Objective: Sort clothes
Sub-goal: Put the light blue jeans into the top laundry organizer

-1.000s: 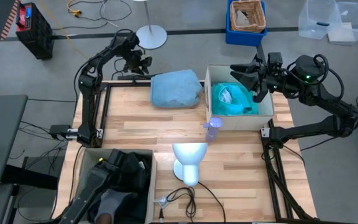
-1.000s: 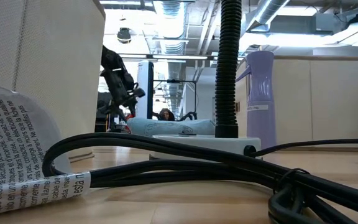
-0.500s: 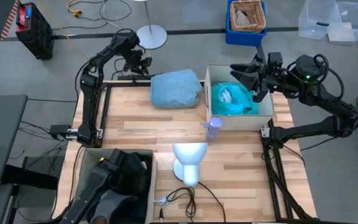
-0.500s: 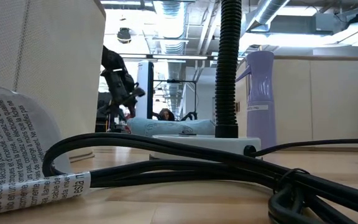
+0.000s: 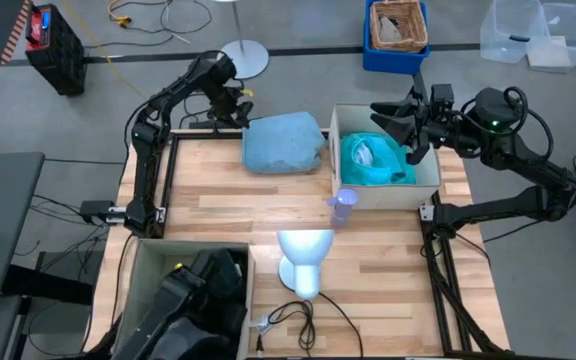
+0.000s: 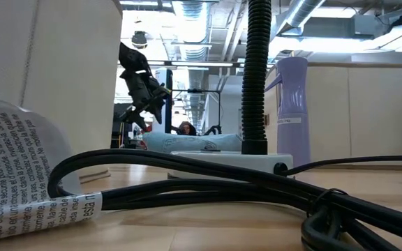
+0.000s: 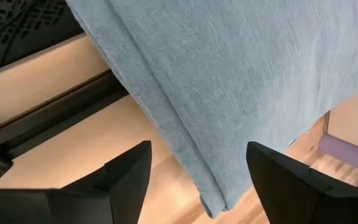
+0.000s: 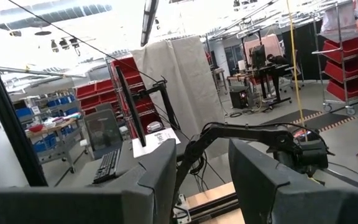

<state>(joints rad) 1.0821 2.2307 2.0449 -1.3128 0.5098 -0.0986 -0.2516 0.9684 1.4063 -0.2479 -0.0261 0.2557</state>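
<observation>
Overhead, left tool (image 5: 243,108) beside pale garment (image 5: 284,142), wrist view: fingers apart.

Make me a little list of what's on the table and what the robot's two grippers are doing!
pale blue garment: folded, on the table's far side
teal shirt: inside the white box
black garment: in the near-left bin
left gripper: open, by the pale blue garment's far left corner
right gripper: open, above the white box's far edge
</observation>
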